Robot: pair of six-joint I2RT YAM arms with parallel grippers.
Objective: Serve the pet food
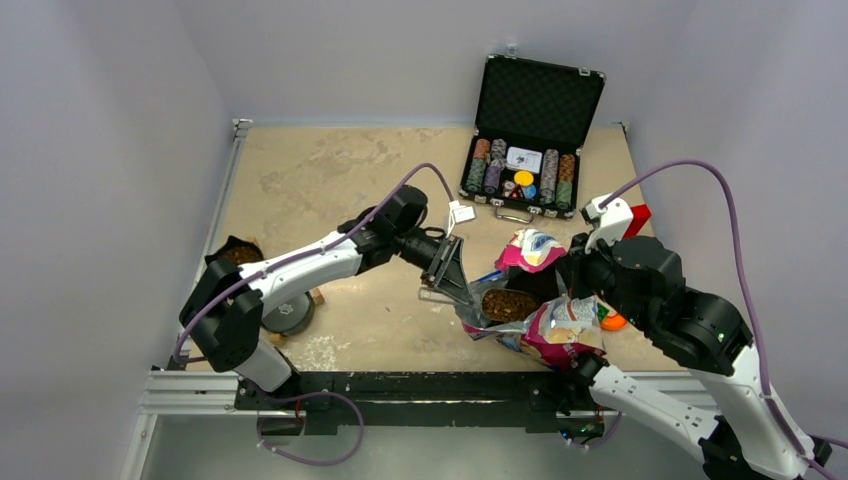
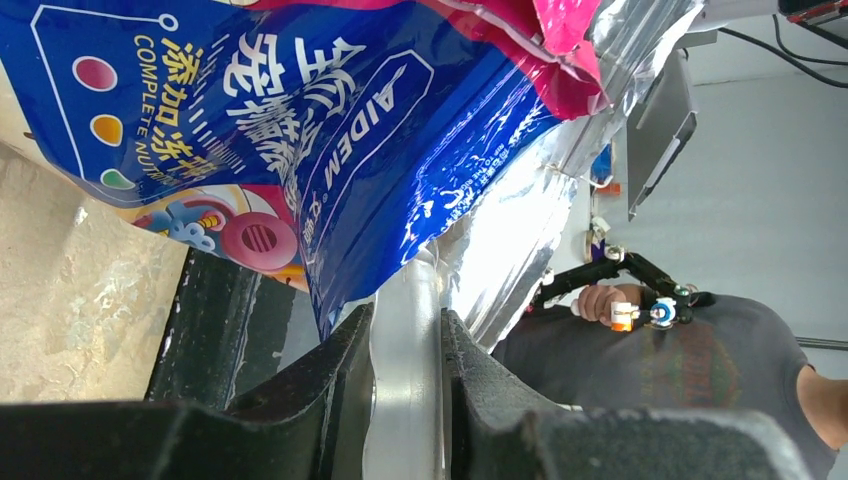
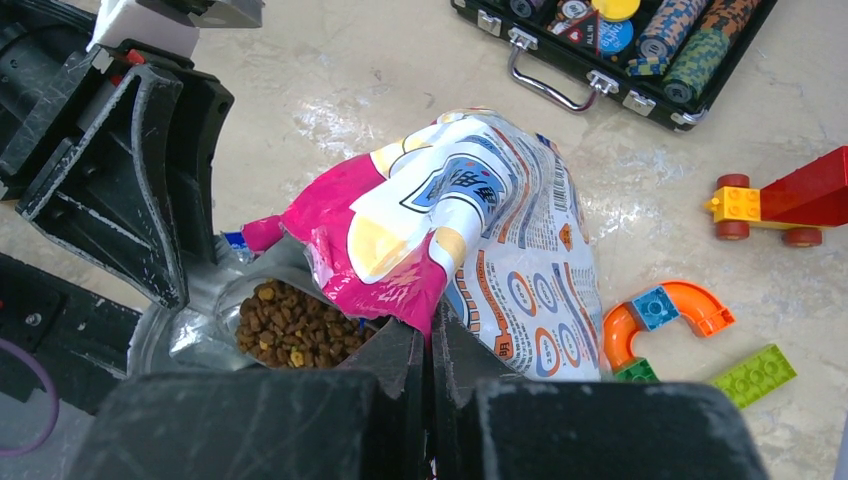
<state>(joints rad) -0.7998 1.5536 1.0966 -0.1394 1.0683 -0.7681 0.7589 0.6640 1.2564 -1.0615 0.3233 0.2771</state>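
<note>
light: bright, even | shadows: soft | glare: foil of bag (image 2: 500,240) — wrist views sharp

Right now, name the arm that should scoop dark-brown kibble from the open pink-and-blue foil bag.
Probably left: the left gripper holds a clear scoop at the open bag by the kibble; the right gripper pinches the pink rim.

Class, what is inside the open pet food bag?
Dark-brown kibble pellets show at the bag's open mouth. How deep they go is hidden by the bag's crumpled walls.
</note>
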